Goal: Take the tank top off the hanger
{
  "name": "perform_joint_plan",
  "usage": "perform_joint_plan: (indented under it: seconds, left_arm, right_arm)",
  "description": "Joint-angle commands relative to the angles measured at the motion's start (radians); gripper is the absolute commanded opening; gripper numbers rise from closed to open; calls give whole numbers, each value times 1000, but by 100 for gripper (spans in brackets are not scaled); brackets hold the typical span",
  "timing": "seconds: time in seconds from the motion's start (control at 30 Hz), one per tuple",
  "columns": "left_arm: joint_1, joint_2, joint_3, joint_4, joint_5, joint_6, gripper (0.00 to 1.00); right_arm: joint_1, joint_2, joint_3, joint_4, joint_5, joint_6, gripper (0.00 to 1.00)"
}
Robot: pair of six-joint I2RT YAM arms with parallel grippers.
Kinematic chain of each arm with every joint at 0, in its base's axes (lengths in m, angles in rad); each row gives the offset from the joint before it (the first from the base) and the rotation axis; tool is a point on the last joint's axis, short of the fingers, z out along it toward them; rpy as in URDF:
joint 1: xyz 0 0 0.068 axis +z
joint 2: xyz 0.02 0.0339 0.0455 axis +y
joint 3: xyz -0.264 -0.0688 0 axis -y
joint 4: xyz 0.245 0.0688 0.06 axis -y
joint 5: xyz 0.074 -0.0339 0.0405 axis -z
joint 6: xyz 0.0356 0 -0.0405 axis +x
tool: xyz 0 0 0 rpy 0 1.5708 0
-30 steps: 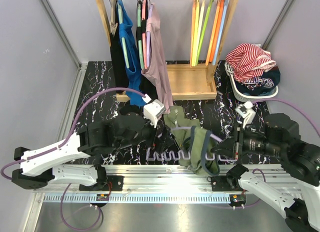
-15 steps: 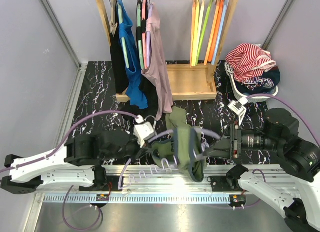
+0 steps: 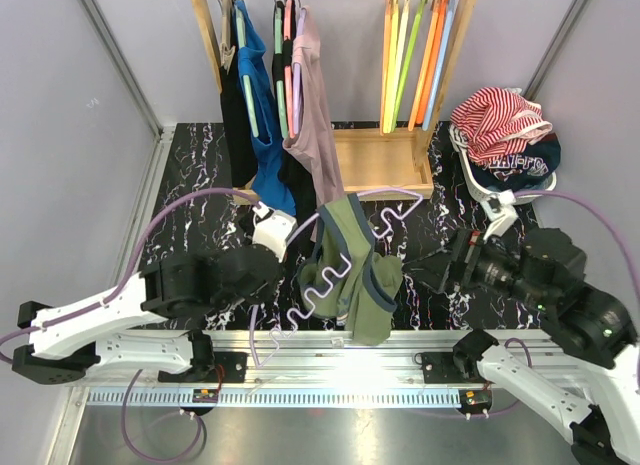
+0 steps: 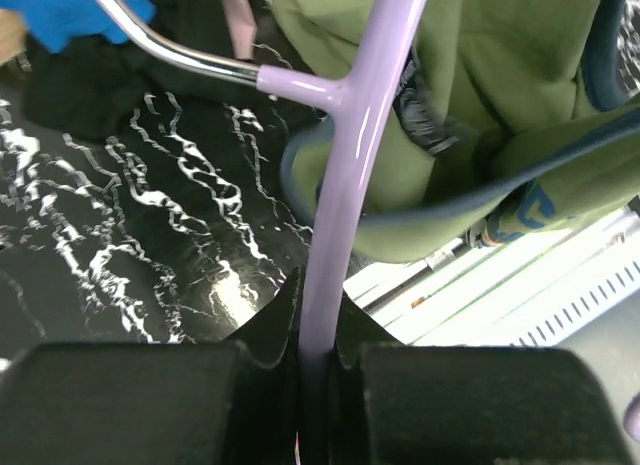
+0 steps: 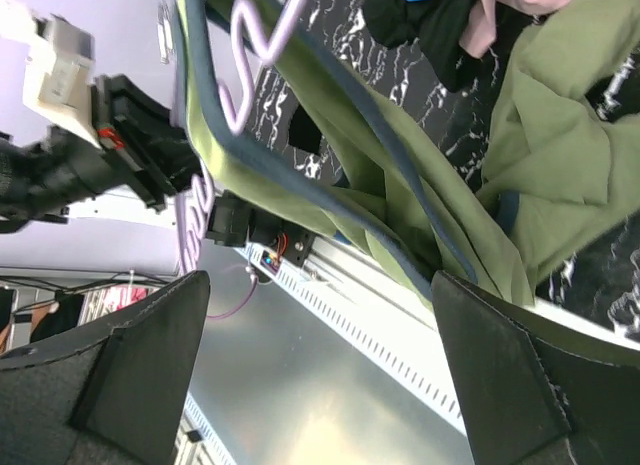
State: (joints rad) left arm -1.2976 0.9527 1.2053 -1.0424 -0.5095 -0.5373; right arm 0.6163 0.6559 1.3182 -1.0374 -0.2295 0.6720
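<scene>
The tank top (image 3: 352,247) hangs on the hanger (image 3: 322,291), raised above the table (image 3: 195,180) near its front edge, between the two arms. Its lower hem droops over the metal rail (image 3: 300,357). The garment is soft olive fabric with navy binding at the openings. It is bunched and folded instead of lying flat, and one bound edge appears to loop around the hanger rod, so it is judged not yet free. The hanger is a smooth lavender rod with a wavy bar and a chrome wire hook (image 4: 170,43). It sits tilted, not level.

The left hand (image 4: 318,325) is clamped on the lavender rod, which runs straight out from between its dark fingers. This grip likely anchors the hanger so that fabric can be drawn off against a fixed frame. The right hand (image 3: 455,267) has its fingers spread wide and holds nothing. It sits near the right side of the garment, apart from it — a posture suited to moving in for a pinch of fabric.

Behind, the wooden rack (image 3: 375,165) carries other garments and bare coloured hangers. A white basket (image 3: 480,193) at the right holds striped cloth. The table surface is glossy black with white veining.
</scene>
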Motion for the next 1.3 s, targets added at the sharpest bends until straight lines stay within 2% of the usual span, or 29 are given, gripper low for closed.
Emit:
perform_joint_plan:
  seconds: [0.0, 0.13, 0.3, 0.4, 0.53, 0.6, 0.67, 0.73, 0.8, 0.9, 1.0, 1.1, 1.13, 1.2, 1.23, 1.27]
  left_arm:
    - [1, 7, 146, 44, -135, -81, 0]
    - [1, 99, 313, 10, -158, -52, 0]
    - [3, 170, 384, 12, -120, -47, 0]
    - [1, 185, 395, -4, -115, -61, 0]
    - [4, 193, 402, -13, -136, -72, 0]
    - [3, 187, 392, -4, -127, -82, 0]
    - [6, 181, 372, 7, -115, -93, 0]
    - [17, 182, 338, 1, -109, -102, 0]
    - [40, 181, 295, -28, -110, -127, 0]
    - [92, 152, 193, -50, -72, -156, 0]
    - [106, 127, 88, -68, -5, -174, 0]
    - [104, 118, 15, -99, 101, -177, 0]
    - [104, 113, 1, -105, 135, -179, 0]
    - [95, 78, -41, -105, 224, -187, 0]
    - [92, 66, -52, -107, 247, -202, 0]
    - [89, 46, -59, -117, 265, -214, 0]
  right_arm:
    - [3, -27, -182, 245, -75, -21, 100]
    - [3, -76, -371, 505, -183, -8, 100]
    - [3, -90, -496, 686, -160, -35, 100]
    - [5, -49, -520, 810, -205, -14, 100]
    - [5, 13, -502, 801, -251, -11, 83]
    - [5, 4, -502, 790, -254, -22, 79]
    - [5, -13, -505, 795, -251, -23, 49]
    - [5, -22, -499, 783, -257, -9, 0]
    - [5, -30, -467, 751, -277, -3, 0]
    - [5, -56, -378, 614, -287, -21, 0]
    - [5, -91, -268, 484, -211, -58, 0]
    - [5, -105, -157, 381, -59, -68, 0]
    - [5, -93, -131, 352, 81, -58, 0]
    - [5, -67, -64, 292, 221, -42, 0]
    - [7, -41, -33, 240, 355, -37, 0]
    - [7, -26, -21, 211, 424, -28, 0]
